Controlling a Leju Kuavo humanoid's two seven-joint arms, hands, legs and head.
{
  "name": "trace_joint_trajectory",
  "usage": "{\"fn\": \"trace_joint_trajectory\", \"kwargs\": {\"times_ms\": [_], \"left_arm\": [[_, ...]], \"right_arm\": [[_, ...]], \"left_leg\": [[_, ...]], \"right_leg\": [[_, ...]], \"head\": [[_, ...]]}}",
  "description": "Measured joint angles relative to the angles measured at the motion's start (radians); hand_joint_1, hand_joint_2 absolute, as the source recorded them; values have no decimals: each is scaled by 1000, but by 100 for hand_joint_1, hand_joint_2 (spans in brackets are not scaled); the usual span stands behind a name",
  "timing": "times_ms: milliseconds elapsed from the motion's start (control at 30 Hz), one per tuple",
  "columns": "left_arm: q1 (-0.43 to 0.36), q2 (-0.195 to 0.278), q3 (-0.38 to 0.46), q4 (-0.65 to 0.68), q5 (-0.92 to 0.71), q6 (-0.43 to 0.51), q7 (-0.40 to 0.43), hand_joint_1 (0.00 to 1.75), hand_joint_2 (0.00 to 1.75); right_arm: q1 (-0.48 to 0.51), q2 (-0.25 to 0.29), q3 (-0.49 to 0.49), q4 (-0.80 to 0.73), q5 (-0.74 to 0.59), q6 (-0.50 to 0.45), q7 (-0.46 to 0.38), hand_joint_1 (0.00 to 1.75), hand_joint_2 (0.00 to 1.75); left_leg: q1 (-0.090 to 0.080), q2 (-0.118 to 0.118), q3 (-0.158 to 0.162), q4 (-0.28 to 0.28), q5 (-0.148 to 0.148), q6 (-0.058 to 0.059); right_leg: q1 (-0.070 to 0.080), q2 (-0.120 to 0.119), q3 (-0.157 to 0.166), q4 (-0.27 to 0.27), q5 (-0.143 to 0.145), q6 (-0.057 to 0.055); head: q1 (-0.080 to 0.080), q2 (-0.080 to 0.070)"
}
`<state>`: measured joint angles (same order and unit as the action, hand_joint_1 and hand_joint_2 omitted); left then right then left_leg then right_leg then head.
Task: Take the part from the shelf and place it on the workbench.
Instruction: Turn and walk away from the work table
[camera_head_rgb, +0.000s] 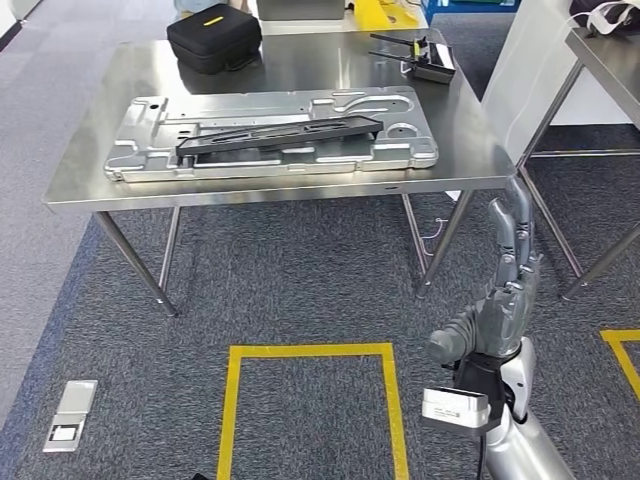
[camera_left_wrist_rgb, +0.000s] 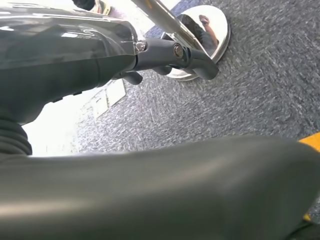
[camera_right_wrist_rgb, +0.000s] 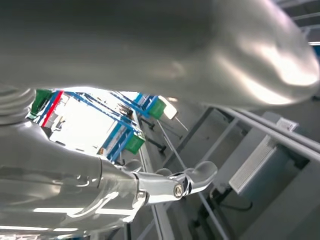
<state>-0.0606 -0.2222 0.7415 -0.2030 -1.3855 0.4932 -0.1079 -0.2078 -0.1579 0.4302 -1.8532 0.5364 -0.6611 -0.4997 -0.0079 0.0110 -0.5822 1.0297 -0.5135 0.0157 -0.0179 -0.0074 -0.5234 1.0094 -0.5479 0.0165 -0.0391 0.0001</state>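
- Steel workbench (camera_head_rgb: 468, 150) stands ahead of your right hand (camera_head_rgb: 507, 285), which is raised near its front right corner, below the edge.
- On the bench lies a long pressed metal panel (camera_head_rgb: 151, 125), up and to the left of that hand and well apart from it.
- Lying across the panel is the dark, narrow part (camera_head_rgb: 279, 133); I judge this to be the task's thing, already set down, so the placing looks done and you have only to clear the arm.
- Beyond it you can see a black case (camera_head_rgb: 214, 36) and a small dark tray (camera_head_rgb: 432, 66) at the far edge.
- Your right hand holds nothing; its fingers are straight and side by side, pointing up.
- Your left hand (camera_left_wrist_rgb: 113, 65) is near the carpet; I cannot tell how its fingers lie.
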Motion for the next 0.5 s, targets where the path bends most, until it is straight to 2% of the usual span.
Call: {"fn": "trace_joint_trajectory", "kwargs": {"times_ms": [33, 100, 133, 167, 200, 233, 267, 333, 367, 400, 467, 500], "left_arm": [[0, 0, 0, 0, 0, 0, 0, 0, 0], [0, 0, 0, 0, 0, 0, 0, 0, 0], [1, 0, 0, 0, 0, 0, 1, 0, 0], [1, 0, 0, 0, 0, -1, 1, 0, 0], [1, 1, 0, 0, 0, -1, 2, 0, 0], [2, 1, 0, 0, 0, -1, 3, 0, 0], [1, 1, 0, 0, 0, -2, 3, 0, 0], [0, 1, 0, 0, 0, -2, 3, 0, 0], [-2, 1, 0, 0, 0, -2, 3, 0, 0], [-2, 1, 0, 0, 0, -2, 3, 0, 0], [-1, 0, 0, 0, 0, -3, 4, 0, 0], [0, 0, 0, 0, 0, -3, 4, 0, 0]], "right_arm": [[0, 0, 0, 0, 0, 0, 0, 0, 0], [0, 0, 1, 0, 0, 0, 0, 0, 0], [0, 0, 1, 0, 0, 0, 0, 0, 0], [1, 0, 1, 0, 0, 0, 0, 0, 0], [2, 0, 1, 0, -1, 0, 0, 0, 0], [3, 0, 1, 0, -1, 0, 0, 0, 0], [3, 0, 1, 0, -1, 0, 0, 0, 0], [3, 0, 1, 0, -2, 0, -1, 0, 0], [3, 0, 1, 0, -2, 0, -1, 0, 0], [3, 0, 1, 0, -3, 0, -1, 0, 0], [3, 1, 0, 0, -3, 0, -2, 0, 0], [3, 1, 0, 1, -4, 0, -2, 0, 0]], "left_leg": [[2, -1, -9, 17, -20, -7], [7, -2, -43, 109, -96, -20], [10, -2, -64, 174, -136, -24], [13, -2, -77, 230, -163, -28], [15, -2, -77, 257, -172, -30], [17, -2, -57, 245, -164, -32], [19, -2, -20, 196, -142, -32], [20, -4, 73, 50, -93, -30], [19, -6, 102, 0, -78, -26], [18, -8, 114, -25, -72, -21], [13, -9, 105, -26, -63, -8], [13, -7, 99, -25, -56, 0]], "right_leg": [[-2, -2, -6, -1, 7, -9], [-5, -7, -23, -2, 21, -20], [-5, -8, -33, -1, 27, -22], [-5, -9, -43, 1, 33, -21], [-5, -10, -52, 3, 39, -19], [-5, -10, -62, 6, 45, -17], [-6, -10, -70, 9, 49, -14], [-5, -9, -83, 16, 59, -6], [-4, -9, -88, 18, 64, 0], [-3, -9, -91, 20, 70, 6], [-4, -8, -96, 19, 84, 21], [-6, -7, -100, 21, 81, 27]], "head": [[0, 0], [0, 0], [-1, 0], [-1, 0], [-1, 0], [-1, 0], [-1, 0], [-1, 0], [0, 0], [0, 0], [0, 0], [0, 0]]}}
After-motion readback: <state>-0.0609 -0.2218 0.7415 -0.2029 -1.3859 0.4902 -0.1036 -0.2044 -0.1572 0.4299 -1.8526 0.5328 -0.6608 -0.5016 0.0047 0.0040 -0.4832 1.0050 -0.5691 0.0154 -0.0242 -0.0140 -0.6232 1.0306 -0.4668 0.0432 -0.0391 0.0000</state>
